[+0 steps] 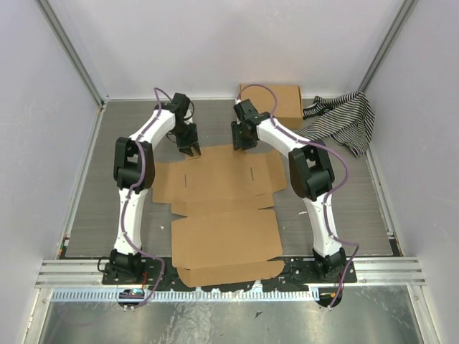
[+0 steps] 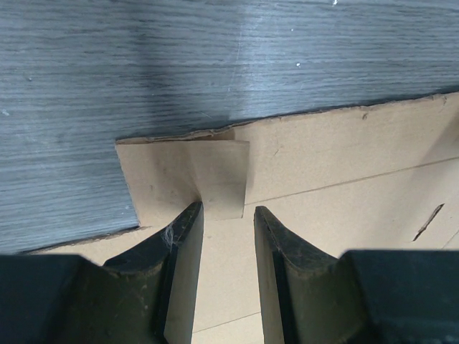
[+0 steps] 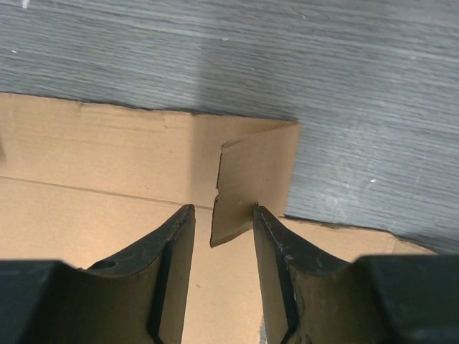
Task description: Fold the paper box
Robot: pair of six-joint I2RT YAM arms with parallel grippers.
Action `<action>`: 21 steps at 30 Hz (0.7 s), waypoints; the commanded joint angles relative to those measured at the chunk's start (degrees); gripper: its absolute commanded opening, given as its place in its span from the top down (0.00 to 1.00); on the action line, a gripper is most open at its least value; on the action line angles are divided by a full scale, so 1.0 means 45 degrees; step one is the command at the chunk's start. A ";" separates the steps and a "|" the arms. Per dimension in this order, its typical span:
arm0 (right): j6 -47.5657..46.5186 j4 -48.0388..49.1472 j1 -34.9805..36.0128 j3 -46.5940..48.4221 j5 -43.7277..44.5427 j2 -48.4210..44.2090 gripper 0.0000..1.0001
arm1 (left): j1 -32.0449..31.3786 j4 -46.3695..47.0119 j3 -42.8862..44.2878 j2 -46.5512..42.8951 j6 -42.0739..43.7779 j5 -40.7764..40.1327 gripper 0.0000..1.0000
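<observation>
Straddling the paper box's (image 1: pixel 222 208) twelve o'clock corner tabs, left gripper (image 1: pixel 191 150) and right gripper (image 1: pixel 242 145) are hanging half-open, clasping nothing.

Fingers (image 3: pixel 171 276) apart, paper box (image 3: pixel 107 161) flap raised between

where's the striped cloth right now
In the top view, the striped cloth lies bunched in the far right corner, right beside the flat brown box.
</observation>
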 commanded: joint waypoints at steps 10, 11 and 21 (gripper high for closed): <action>0.0073 0.0029 0.0233 0.1365 -0.0221 0.1482 0.52 | 0.0044 -0.1210 0.1558 0.1284 0.0489 0.0066 0.58; 0.0068 0.0044 0.0230 0.1378 -0.0162 0.1460 0.51 | 0.0055 -0.1288 0.1762 0.1363 0.0514 0.0084 0.58; 0.0698 0.0509 -0.0286 0.1717 0.0716 0.0060 0.49 | 0.0999 -0.1479 0.4286 0.1159 -0.0145 0.0922 0.57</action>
